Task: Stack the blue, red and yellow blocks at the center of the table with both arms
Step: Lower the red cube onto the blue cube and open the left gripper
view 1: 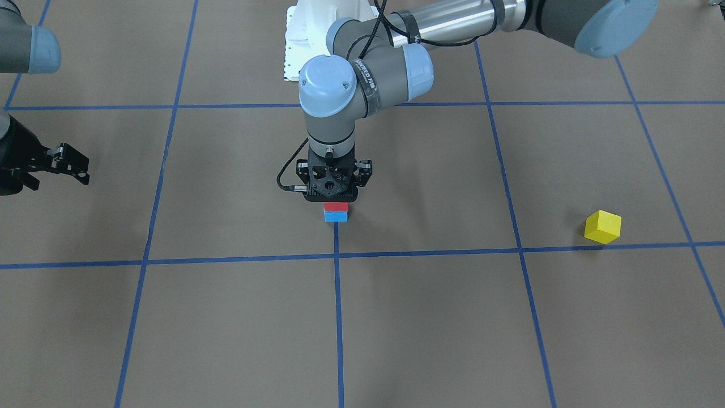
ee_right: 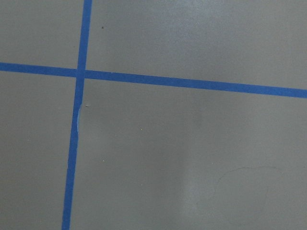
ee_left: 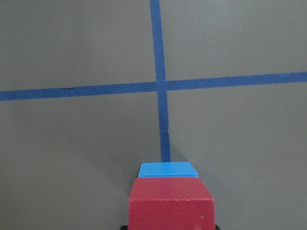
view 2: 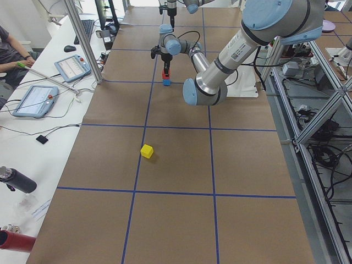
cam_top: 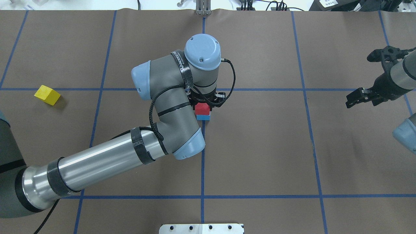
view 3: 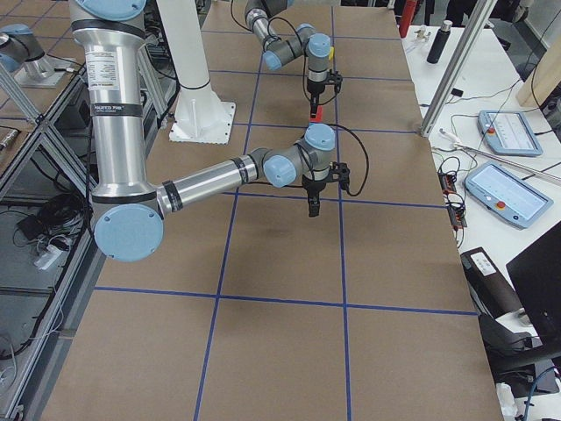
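The brown paper-covered table (cam_top: 260, 146), gridded in blue tape, carries everything. The grey left arm (cam_top: 107, 156) reaches to its centre. There the left end effector (cam_top: 203, 104) stands upright over the small red cube (view 1: 336, 207), which sits squarely on the small blue cube (view 1: 336, 216), right on a tape line. Its fingertips are mostly hidden, but it seems clamped on the red cube. The right end effector (cam_top: 360, 79) hangs empty, fingers apart, well off to the side. The small yellow cube (view 1: 602, 226) lies alone, far out on the left. To finish this step well, release gently and rise straight up, so nothing drags the red cube askew.
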`<move>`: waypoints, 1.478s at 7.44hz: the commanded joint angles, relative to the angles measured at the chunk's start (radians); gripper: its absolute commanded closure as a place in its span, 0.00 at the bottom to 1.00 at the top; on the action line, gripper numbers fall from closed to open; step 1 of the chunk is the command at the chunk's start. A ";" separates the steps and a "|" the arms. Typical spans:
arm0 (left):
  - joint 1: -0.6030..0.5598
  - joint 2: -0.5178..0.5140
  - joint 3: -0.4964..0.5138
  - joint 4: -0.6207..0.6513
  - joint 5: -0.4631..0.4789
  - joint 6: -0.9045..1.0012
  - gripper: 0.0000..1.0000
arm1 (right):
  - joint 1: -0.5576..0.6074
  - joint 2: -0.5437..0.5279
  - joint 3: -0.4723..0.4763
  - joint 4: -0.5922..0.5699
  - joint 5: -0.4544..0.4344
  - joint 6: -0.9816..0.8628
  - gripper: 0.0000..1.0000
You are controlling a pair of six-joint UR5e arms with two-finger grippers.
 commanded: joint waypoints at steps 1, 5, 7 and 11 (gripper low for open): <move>0.000 -0.001 0.001 0.001 0.000 -0.006 1.00 | 0.000 0.000 0.001 0.000 0.000 0.000 0.00; 0.000 -0.001 0.011 -0.023 0.000 -0.023 1.00 | 0.000 0.000 -0.001 0.000 0.000 0.000 0.00; 0.000 -0.001 0.028 -0.068 -0.001 -0.046 1.00 | 0.000 0.000 -0.001 0.000 0.000 -0.001 0.00; -0.002 0.002 0.018 -0.057 -0.003 -0.041 1.00 | -0.002 0.000 -0.001 0.000 0.000 0.000 0.00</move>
